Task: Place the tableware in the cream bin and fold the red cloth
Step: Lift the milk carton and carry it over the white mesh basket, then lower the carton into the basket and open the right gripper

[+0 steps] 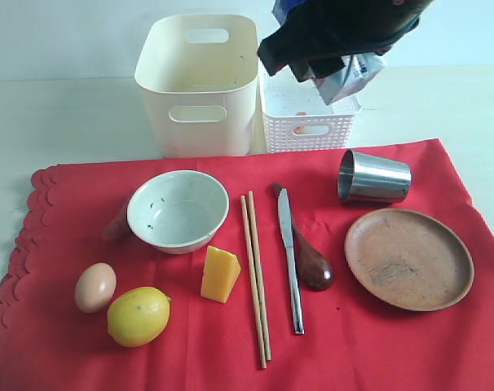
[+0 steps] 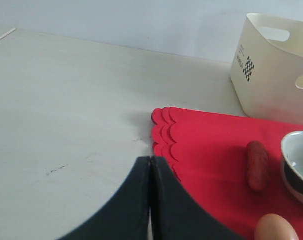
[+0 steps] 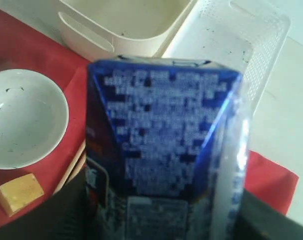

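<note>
The red cloth [image 1: 377, 342] covers the near table. On it lie a pale bowl [image 1: 178, 210], two chopsticks [image 1: 256, 277], a steel knife [image 1: 289, 261], a dark wooden spoon [image 1: 312, 265], a steel cup [image 1: 376, 177] on its side and a wooden plate [image 1: 408, 258]. The cream bin [image 1: 161, 122] stands behind the cloth. My right gripper [image 1: 333, 77] hangs over the white basket, shut on a blue-white milk carton [image 3: 161, 120]. My left gripper [image 2: 150, 160] is shut and holds nothing, well above the table by the cloth's scalloped edge [image 2: 164, 130]; the exterior view does not show it.
A white lattice basket [image 1: 308, 130] stands right of the cream bin. An egg [image 1: 95, 287], a lemon [image 1: 138, 316] and a cheese wedge [image 1: 220, 274] lie on the cloth's near left. A reddish-brown sausage-like piece [image 2: 257, 165] lies beside the bowl.
</note>
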You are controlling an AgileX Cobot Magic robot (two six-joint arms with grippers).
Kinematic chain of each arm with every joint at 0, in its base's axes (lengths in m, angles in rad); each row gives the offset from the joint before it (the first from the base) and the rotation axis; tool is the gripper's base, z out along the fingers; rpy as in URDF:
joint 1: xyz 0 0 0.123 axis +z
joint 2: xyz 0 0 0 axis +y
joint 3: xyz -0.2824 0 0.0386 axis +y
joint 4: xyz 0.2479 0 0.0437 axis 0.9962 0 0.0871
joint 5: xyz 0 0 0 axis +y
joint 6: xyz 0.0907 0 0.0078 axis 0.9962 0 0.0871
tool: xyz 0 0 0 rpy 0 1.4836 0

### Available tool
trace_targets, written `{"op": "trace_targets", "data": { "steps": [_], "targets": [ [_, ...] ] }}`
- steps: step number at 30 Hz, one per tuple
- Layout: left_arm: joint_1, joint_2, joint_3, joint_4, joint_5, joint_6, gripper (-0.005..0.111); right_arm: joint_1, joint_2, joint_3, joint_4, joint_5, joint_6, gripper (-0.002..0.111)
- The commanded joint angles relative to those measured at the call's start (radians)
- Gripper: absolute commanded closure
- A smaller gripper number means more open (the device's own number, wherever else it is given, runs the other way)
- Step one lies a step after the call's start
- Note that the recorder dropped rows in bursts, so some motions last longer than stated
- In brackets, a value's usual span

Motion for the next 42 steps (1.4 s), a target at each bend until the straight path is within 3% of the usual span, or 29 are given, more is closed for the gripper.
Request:
{"op": "trace_targets", "data": {
  "steps": [1,8,16,24,34,42],
  "targets": [
    [-0.004,-0.006,0.0,0.001,-0.006,0.0,0.107,0.002,0.11,-0.094,-0.014,0.004,0.011,0.108],
    [-0.004,-0.006,0.0,0.001,-0.006,0.0,0.107,-0.025,0.222,-0.158,-0.005,0.0,0.063,0.108],
    [-0.004,-0.006,0.0,0.001,-0.006,0.0,0.107,-0.256,0.399,-0.312,0.209,-0.052,0.047,0.108],
    [-0.004,-0.006,0.0,0.001,-0.006,0.0,0.107,-0.399,0.656,-0.572,0.247,-0.05,0.008,0.108],
    [-0.004,-0.006,0.0,0.001,-0.006,0.0,0.107,-0.403,0.833,-0.756,0.249,-0.042,-0.031,0.108],
    [-0.004,-0.006,0.0,0.001,-0.006,0.0,0.107,-0.403,0.907,-0.776,0.237,-0.04,-0.031,0.108]
  ]
}}
